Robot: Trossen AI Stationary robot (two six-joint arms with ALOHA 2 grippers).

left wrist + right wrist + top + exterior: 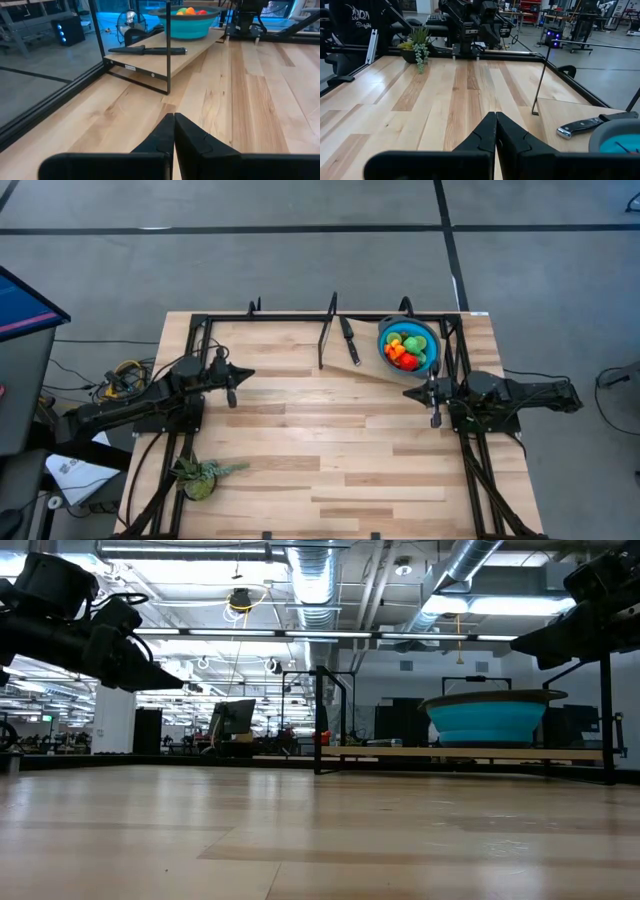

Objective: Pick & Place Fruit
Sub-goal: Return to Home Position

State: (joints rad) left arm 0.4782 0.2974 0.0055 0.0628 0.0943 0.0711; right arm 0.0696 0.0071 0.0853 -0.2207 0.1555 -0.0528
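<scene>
Left gripper (173, 116) and right gripper (496, 114) are matte black, tapering like wedges

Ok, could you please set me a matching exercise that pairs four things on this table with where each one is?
Things:
1. fruit
2. knife
3. plant
4. right gripper

Places or states:
a. in a corner of the table, on the left arm's side
b. shut, above the table close to the blue bowl
c. piled inside the blue bowl
d. lying on the raised wooden board, beside the blue bowl

Pairs: 1-c, 2-d, 3-a, 4-b.
</scene>
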